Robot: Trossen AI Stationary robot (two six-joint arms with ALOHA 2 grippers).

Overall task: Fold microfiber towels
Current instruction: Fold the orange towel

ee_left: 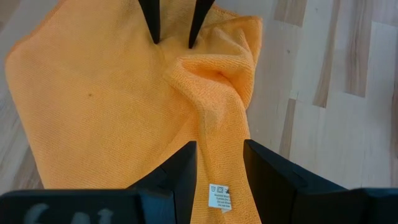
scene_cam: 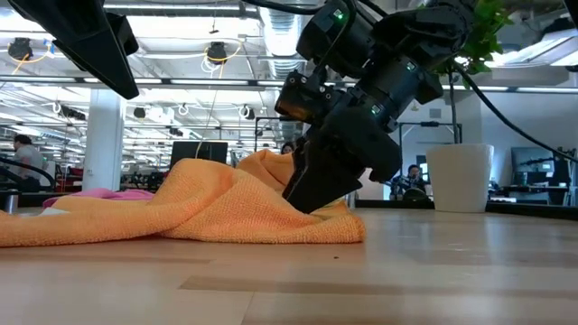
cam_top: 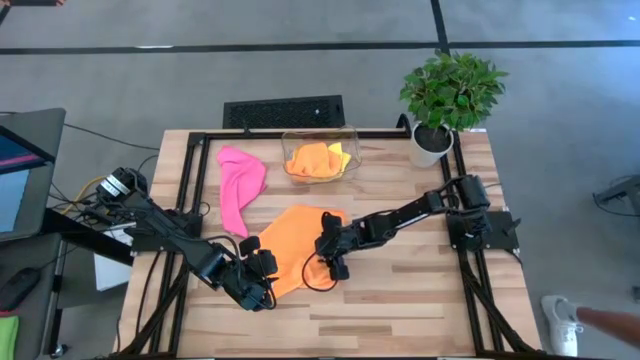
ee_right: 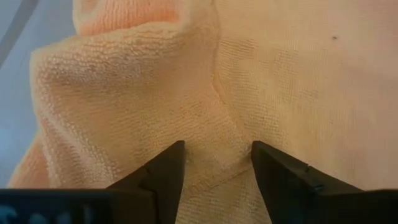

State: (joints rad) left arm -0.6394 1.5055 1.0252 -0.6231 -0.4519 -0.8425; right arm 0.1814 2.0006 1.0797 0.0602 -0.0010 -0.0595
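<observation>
Centrally, orange microfiber towel (cam_top: 292,240), nubby and rumpled, lies mid-table. Right gripper (cam_top: 333,262) angled down onto it, fingers parted, gripping nothing. Left gripper (cam_top: 262,285) raised over its near edge, fingers parted astride a ridged fold.

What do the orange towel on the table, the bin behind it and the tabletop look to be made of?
Orange square towel: soft looped microfibre by its look, matte; the nubby weave and limp folds show in the wrist views. Clear rectangular bin: seemingly plastic, glossy and see-through, with orange and yellow cloth visible inside. Pale plank tabletop: wood or wood laminate, smooth, with grain and board seams.
</observation>
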